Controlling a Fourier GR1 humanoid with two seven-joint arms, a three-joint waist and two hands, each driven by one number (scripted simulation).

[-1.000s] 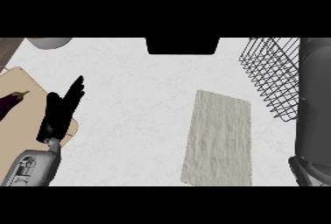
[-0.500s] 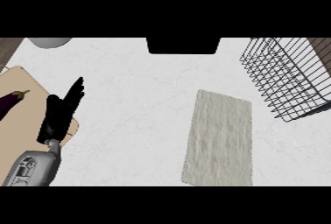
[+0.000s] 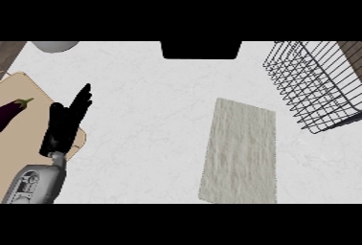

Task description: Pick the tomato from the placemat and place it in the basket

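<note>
Grey bulk of my right arm, which was crossing the counter's far right corner a second ago, is no longer showing, so the wire basket [image 3: 311, 81] is sitting there fully uncovered. My right hand is staying out of view altogether. No tomato is showing: nothing red is lying on the pale woven placemat [image 3: 239, 153] right of the counter's middle, and none is showing through the basket's wires, though its right part is running off the picture, so I cannot tell where the tomato is. I'm judging the arm is pulling back after the drop, with the placing likely done, but that is unconfirmed. My left hand [image 3: 67, 122] is resting near the left edge, fingers straight and pressed together, holding nothing, lying over the beige cutting board [image 3: 32, 86] beside an eggplant [image 3: 13, 114]. White marbled counter [image 3: 141, 76] is carrying everything; a grey bowl [image 3: 55, 45] is peeking in at the far left corner.
</note>
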